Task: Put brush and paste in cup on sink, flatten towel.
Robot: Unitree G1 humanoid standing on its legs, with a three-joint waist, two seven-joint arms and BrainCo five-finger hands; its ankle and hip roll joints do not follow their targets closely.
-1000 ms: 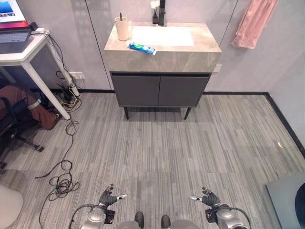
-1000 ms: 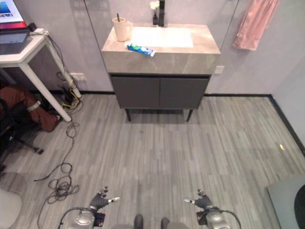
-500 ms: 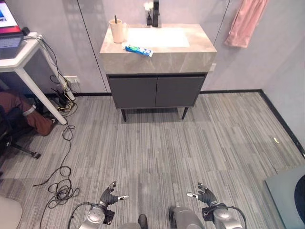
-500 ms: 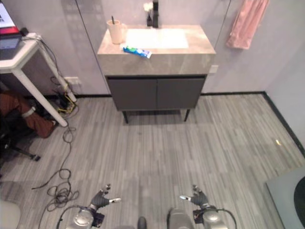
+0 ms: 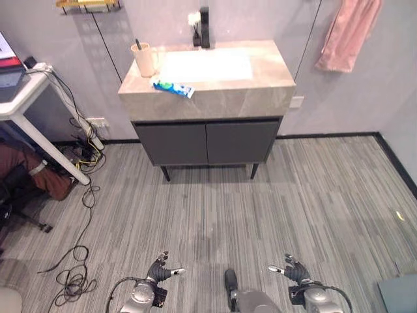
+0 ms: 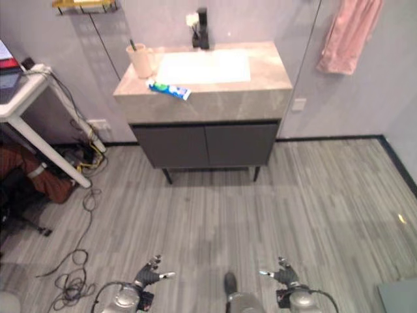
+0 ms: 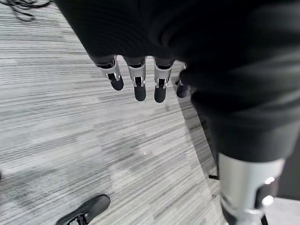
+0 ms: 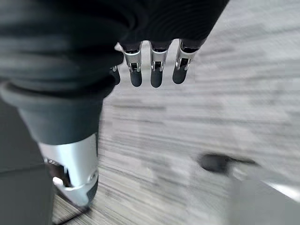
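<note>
A stone-topped sink cabinet (image 5: pixel 260 85) stands against the far wall. On its left end sits a beige cup (image 5: pixel 144 60) with a dark brush (image 5: pixel 137 44) standing in it. A blue and green paste tube (image 5: pixel 173 88) lies flat on the counter just in front of the cup. A pink towel (image 5: pixel 348 32) hangs bunched on the wall to the right of the sink. My left hand (image 5: pixel 159 270) and right hand (image 5: pixel 294 270) hang low over the floor, far from the sink, both open with straight fingers (image 7: pixel 137 82) and holding nothing.
A white desk (image 5: pixel 19 98) with a laptop stands at the left, with cables (image 5: pixel 71 280) trailing over the floor below it. A black tap (image 5: pixel 204 18) rises behind the basin. A gold shelf (image 5: pixel 88 5) hangs on the wall. Striped grey flooring (image 5: pixel 215 202) stretches between me and the cabinet.
The whole picture has shifted, so the camera has moved; the sink now sits lower and further left in view. Both hands stay open and low.
</note>
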